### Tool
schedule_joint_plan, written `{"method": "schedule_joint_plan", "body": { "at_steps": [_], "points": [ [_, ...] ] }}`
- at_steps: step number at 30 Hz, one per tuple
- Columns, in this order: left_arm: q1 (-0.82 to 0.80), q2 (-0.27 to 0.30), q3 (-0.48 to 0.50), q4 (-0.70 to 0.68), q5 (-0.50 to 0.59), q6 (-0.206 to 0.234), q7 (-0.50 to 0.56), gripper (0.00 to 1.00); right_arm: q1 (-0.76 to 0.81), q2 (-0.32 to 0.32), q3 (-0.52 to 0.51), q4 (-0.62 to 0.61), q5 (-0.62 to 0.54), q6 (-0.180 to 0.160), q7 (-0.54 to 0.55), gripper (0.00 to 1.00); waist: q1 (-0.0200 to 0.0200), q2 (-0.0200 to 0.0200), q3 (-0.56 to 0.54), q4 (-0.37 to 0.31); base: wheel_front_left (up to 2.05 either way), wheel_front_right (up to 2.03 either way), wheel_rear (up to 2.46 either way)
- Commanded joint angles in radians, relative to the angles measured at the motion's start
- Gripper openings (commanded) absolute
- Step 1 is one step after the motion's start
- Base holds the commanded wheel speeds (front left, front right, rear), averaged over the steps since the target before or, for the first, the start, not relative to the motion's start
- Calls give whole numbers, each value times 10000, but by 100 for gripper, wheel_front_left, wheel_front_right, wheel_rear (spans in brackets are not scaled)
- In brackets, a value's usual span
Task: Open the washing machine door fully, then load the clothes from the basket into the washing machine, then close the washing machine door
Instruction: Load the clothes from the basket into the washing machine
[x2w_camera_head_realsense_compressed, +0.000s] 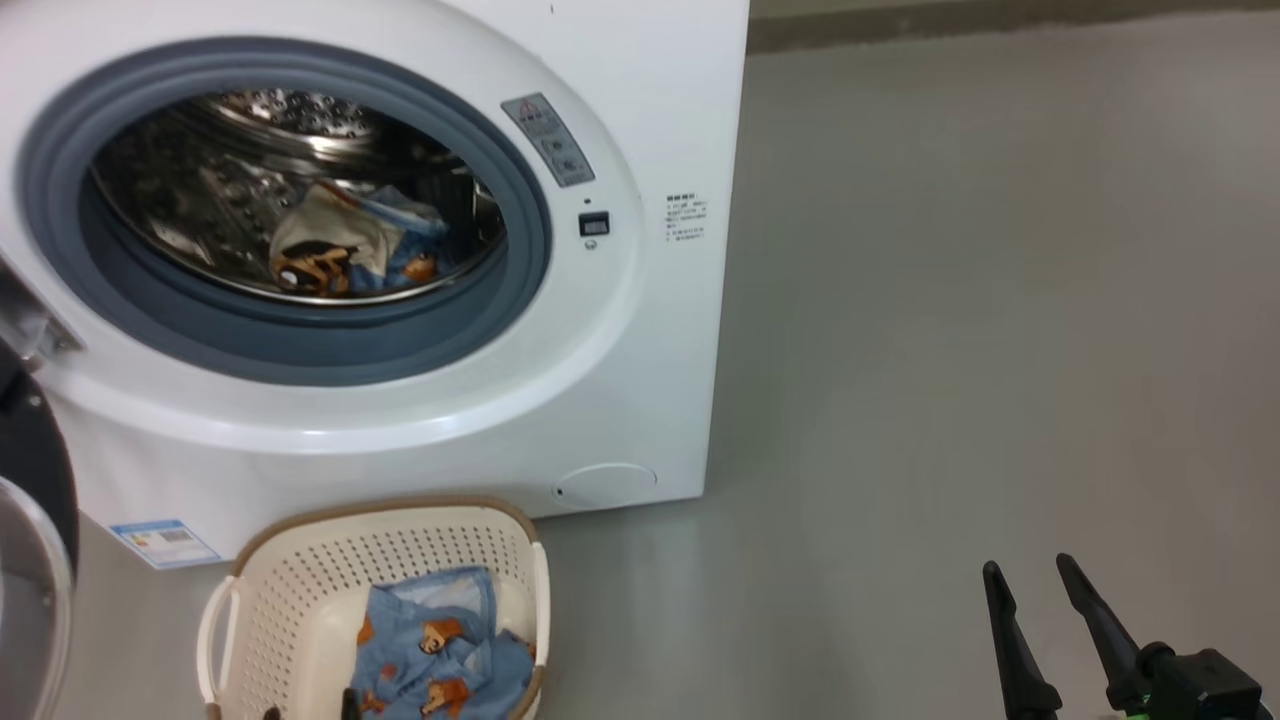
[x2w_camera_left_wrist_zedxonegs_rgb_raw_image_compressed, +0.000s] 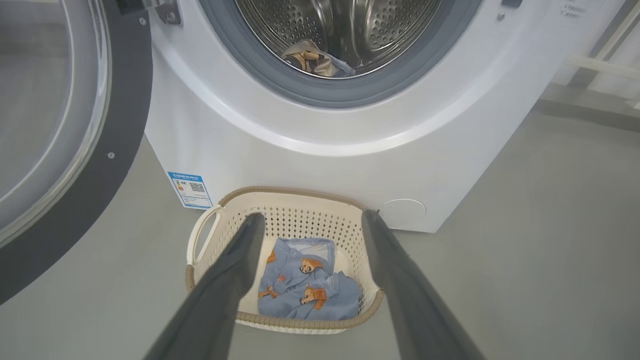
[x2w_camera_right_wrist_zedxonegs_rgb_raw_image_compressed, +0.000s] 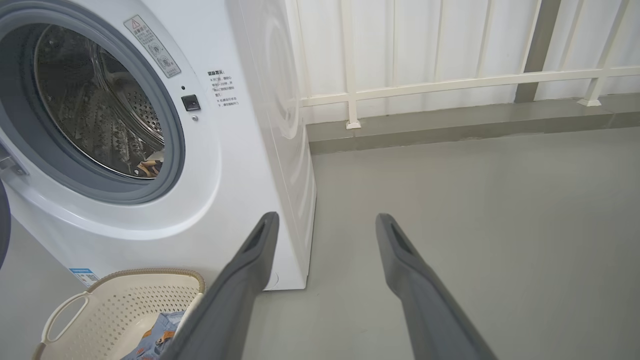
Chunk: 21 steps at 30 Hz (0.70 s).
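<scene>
We see the washer (x2w_camera_head_realsense_compressed: 640, 380) standing on the floor (x2w_camera_head_realsense_compressed: 950, 300) with its door (x2w_camera_left_wrist_zedxonegs_rgb_raw_image_compressed: 120, 125) wide open on our left. The door's black rim and glass window show at the left edge of the left wrist view. The drum (x2w_camera_head_realsense_compressed: 250, 160) is exposed inside the grey-blue gasket (x2w_camera_head_realsense_compressed: 300, 345). A bundle (x2w_camera_head_realsense_compressed: 340, 250) of cream and bear-print fabric lies at the bottom of the drum, near its front lip.

The basket (x2w_camera_head_realsense_compressed: 400, 505) sits on the floor just in front of the washer, below the opening and near the blue label (x2w_camera_left_wrist_zedxonegs_rgb_raw_image_compressed: 190, 190). A blue cloth (x2w_camera_left_wrist_zedxonegs_rgb_raw_image_compressed: 305, 285) printed with orange-brown bears lies crumpled on the basket's bottom.

Our left claw (x2w_camera_left_wrist_zedxonegs_rgb_raw_image_compressed: 312, 216) hangs above the basket with its fingers spread wide and holds nothing. In the left wrist view the fingertips stand on either side of the blue cloth, clear of it.

Our right claw (x2w_camera_head_realsense_compressed: 1027, 565) is over bare floor to the right of the washer, well apart from the basket. Its fingers are spread and hold nothing.

A white railing (x2w_camera_right_wrist_zedxonegs_rgb_raw_image_compressed: 450, 82) runs along the wall beyond the washer.
</scene>
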Motion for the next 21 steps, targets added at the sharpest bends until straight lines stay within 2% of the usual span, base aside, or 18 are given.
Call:
{"method": "schedule_joint_plan", "body": {
  "at_steps": [1, 4, 11, 16, 21],
  "points": [
    [-649, 85, 235, -19, 106, -24, -65, 100, -367, -56, 231, -278, 29, 16, -49, 100, 0, 0, 506, -167, 0, 0, 0],
    [-1190, 85, 73, 649, -249, -117, 88, 100, -604, -20, 239, -315, 81, 16, -49, 100, 0, 0, 1132, -255, 0, 0, 0],
    [-3199, 209, 10, 2344, -906, -591, 1469, 100, -1482, 32, 515, -360, 174, 16, -49, 100, 0, 0, 2986, -449, 0, 0, 0],
    [-4684, 651, -56, 3566, -1081, -1057, 2335, 100, -2214, 38, 590, -432, 211, 16, -49, 100, 0, 0, 4221, -660, 0, 0, 0],
    [-5929, 1092, -25, 4773, -1184, -1489, 2501, 100, -2795, 47, 628, -449, 282, 16, -49, 100, 0, 0, 5145, -930, 0, 0, 0]
  ]
}}
